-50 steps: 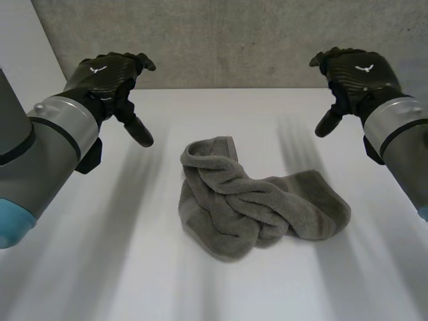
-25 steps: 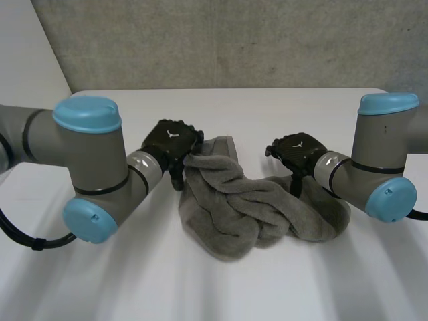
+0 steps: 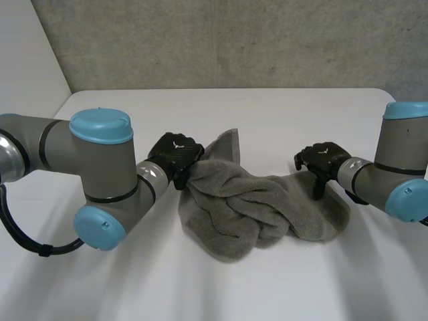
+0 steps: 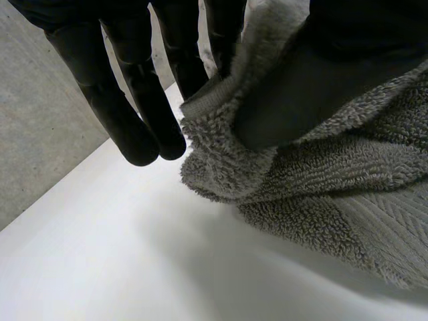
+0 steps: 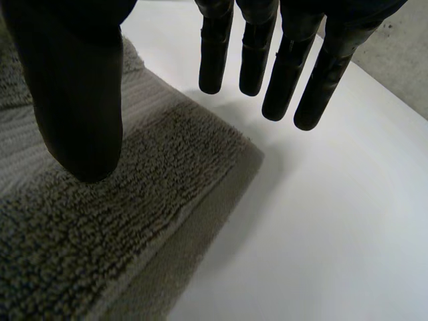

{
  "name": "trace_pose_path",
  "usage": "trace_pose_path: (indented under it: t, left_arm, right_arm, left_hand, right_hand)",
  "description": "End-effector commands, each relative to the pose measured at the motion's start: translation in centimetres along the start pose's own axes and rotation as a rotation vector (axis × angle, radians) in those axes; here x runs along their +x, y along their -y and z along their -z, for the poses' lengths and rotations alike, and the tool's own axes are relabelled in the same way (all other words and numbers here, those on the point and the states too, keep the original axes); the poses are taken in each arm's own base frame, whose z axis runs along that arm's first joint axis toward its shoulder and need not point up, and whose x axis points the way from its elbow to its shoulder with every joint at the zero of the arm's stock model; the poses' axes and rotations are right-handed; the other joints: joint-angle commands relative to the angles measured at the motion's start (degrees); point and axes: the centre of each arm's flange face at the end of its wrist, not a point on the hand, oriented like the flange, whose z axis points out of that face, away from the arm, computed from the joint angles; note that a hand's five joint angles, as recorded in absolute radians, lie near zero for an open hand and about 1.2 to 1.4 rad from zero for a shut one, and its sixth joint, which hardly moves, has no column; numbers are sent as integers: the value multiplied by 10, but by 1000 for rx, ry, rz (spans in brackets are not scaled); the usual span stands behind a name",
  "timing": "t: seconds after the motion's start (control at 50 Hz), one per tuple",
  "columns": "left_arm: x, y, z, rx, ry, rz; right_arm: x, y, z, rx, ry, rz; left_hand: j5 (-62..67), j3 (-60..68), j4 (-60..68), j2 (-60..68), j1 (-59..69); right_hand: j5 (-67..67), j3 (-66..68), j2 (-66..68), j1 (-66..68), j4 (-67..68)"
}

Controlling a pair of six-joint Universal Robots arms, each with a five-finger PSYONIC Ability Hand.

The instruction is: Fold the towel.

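In the head view the grey towel [image 3: 254,204] lies in a twisted heap in the middle of the white worktop [image 3: 281,114]. The left hand [image 3: 175,152] is at its far left corner, which stands raised off the heap. The right hand [image 3: 322,159] sits low at the far right edge. Both hands show their backs here, so the grip itself is hidden, and the left arm's elbow covers the worktop beside the heap.

In the left wrist view the towel's hemmed edge runs up between the thumb [image 4: 348,60] and the nearest finger and looks pinched there. The other fingers [image 4: 144,114] hang straight beside the cloth with nothing in them. How much cloth sits inside the pinch is hidden behind the thumb. Such a thin hold on a hem could slip once the towel's weight comes onto it.

In the right wrist view the fingers [image 5: 287,73] are straight and set well apart from the thumb, their tips over bare worktop just past the towel's edge. The thumb is over the pile, and the hand holds nothing. Whether the thumb tip touches the cloth cannot be told. Closing from here might catch only the hem, or a fold instead of a true corner. With one side unheld, a lift by the left hand would drag the whole heap. Pulling on two mismatched points would probably tighten the twist rather than spread it
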Motion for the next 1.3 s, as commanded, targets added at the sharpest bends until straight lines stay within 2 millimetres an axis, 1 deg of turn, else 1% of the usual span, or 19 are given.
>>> trace_pose_path:
  t: [0.02,0.14,0.46,0.68,0.72,0.74,0.78,0.8,0.82,0.84,0.88,0.9,0.94,1.08,1.16,1.2,1.22,1.26,1.3]
  left_arm:
    - [0,3,4,5,2,0]
    - [-1,9,7,19,4,-1]
    - [-3,15,13,31,11,3]
    - [-6,24,15,56,17,1]
    - [-13,41,14,118,43,-1]
    - [-14,41,14,118,44,-1]
    - [-21,57,12,177,77,-3]
    - [-30,74,11,242,123,-3]
    - [-41,94,12,309,179,2]
    - [-41,94,12,310,180,2]
    - [-63,133,23,428,293,27]
    - [-63,134,23,429,294,27]
    - [-78,168,39,527,370,61]
    - [-85,202,72,638,382,148]
    - [-68,192,78,586,324,172]
    - [-49,157,78,437,261,164]
    - [-49,157,78,436,261,164]
    - [-33,121,83,306,220,160]
    - [-27,105,86,252,202,158]
  right_arm:
    - [3,-7,-4,-11,1,-10]
    - [3,-9,-5,-15,3,-12]
    - [-2,-10,-2,-20,16,-29]
    - [-2,0,2,21,38,-37]
    - [5,34,16,136,42,-42]
    - [5,34,16,136,42,-42]
    - [22,82,30,318,-4,-27]
    - [22,82,30,319,-5,-27]
    - [33,104,38,412,-45,-26]
    - [33,104,38,413,-46,-26]
    - [50,141,54,580,-97,-60]
    - [50,141,54,580,-97,-61]
    - [63,171,76,721,-128,-108]
    - [72,200,112,854,-133,-194]
    - [62,189,111,795,-98,-219]
    - [46,166,101,683,-46,-248]
    - [46,166,101,682,-46,-248]
    - [33,142,93,573,-13,-243]
    - [25,130,89,521,5,-231]
  left_hand:
    - [-140,-56,-49,-31,-5]
    - [-140,-56,-49,-31,-5]
    - [-140,-56,-49,-31,-5]
    - [-140,-56,-49,-31,-5]
    - [-140,-56,-49,-31,-5]
    - [-140,-56,-49,-31,-5]
    - [-140,-56,-49,-31,-5]
    - [-140,-56,-49,-31,-5]
    - [-140,-56,-49,-31,-5]
    - [-140,-56,-49,-31,-5]
    - [-140,-56,-49,-31,-5]
    - [-140,-56,-49,-31,-5]
    - [-140,-56,-49,-31,-5]
    - [-140,-56,-49,-31,-5]
    - [-140,-56,-49,-31,-5]
    - [-140,-56,-49,-31,-5]
    - [-140,-56,-49,-31,-5]
    - [-140,-56,-49,-31,-5]
    - [-140,-56,-49,-31,-5]
  right_hand:
    - [3,10,10,10,8]
    - [58,65,66,65,64]
    - [518,525,526,525,524]
    - [518,526,526,526,524]
    - [518,526,526,526,524]
    - [518,526,526,526,524]
    - [518,526,526,526,524]
    - [518,526,526,526,524]
    - [518,526,526,526,524]
    - [518,526,526,526,524]
    - [518,526,526,526,524]
    - [518,526,526,526,524]
    - [518,526,526,526,524]
    - [518,526,526,526,524]
    - [518,526,526,526,524]
    - [193,200,201,200,199]
    - [191,198,199,198,197]
    - [-13,-6,-6,-6,-8]
    - [-31,-23,-23,-24,-25]
